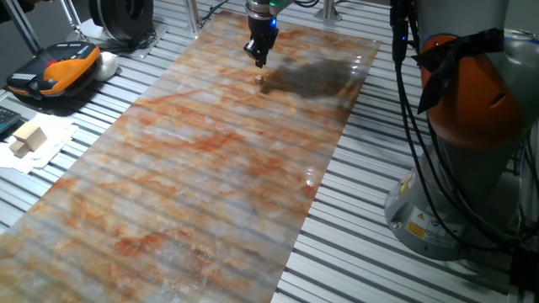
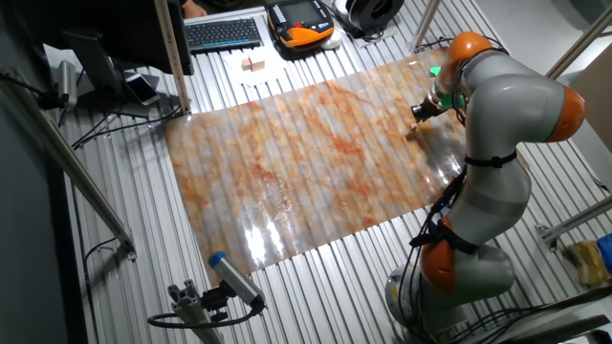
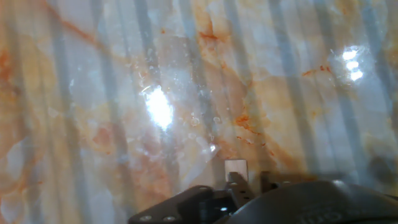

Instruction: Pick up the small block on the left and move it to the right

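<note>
The small block [image 1: 260, 80] is a tiny tan cube lying on the marbled mat [image 1: 210, 168] near its far end. My gripper [image 1: 258, 57] hangs just above and slightly behind it, not touching it. In the hand view the block [image 3: 236, 167] sits just ahead of my fingertips [image 3: 235, 182], which stand a little apart with nothing between them. In the other fixed view my gripper [image 2: 419, 112] is over the mat's right end, and the block can be seen just below my fingertips there.
Larger pale wooden blocks [image 1: 28, 137] lie on white paper left of the mat. An orange and black pendant [image 1: 55, 69] lies at the far left. The robot's base [image 1: 459, 135] and cables stand right of the mat. A keyboard [image 2: 222, 33] lies beyond.
</note>
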Robot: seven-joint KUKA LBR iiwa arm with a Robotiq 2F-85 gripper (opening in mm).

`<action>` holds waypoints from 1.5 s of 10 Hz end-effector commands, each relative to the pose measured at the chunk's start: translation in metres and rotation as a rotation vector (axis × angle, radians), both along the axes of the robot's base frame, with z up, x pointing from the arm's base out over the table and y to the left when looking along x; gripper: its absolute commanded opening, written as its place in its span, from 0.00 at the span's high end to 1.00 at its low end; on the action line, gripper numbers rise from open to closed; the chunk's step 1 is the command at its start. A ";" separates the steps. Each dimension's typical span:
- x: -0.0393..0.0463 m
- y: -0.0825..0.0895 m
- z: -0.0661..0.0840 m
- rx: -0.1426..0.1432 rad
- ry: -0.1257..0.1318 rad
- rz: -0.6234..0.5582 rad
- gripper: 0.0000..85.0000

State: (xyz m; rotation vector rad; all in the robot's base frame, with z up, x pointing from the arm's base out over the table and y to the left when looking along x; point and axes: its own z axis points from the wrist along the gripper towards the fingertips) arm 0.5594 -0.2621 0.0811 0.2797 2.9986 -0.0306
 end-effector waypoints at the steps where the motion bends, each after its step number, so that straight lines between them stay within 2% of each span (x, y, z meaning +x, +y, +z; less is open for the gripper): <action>1: 0.0002 0.000 -0.001 -0.006 -0.005 -0.006 0.60; 3: 0.0001 -0.001 -0.007 0.005 -0.012 -0.009 0.60; 6: 0.0033 -0.009 -0.024 0.047 -0.035 0.008 0.60; 9: 0.0029 -0.004 -0.026 0.068 -0.058 -0.024 0.60; 10: 0.0020 0.001 -0.028 0.061 -0.073 -0.044 0.40; 11: 0.0010 0.004 -0.030 0.046 -0.078 -0.060 0.40; 13: 0.0002 0.003 -0.031 0.049 -0.077 -0.050 0.40; 15: 0.0017 0.001 -0.032 0.057 -0.060 -0.032 0.40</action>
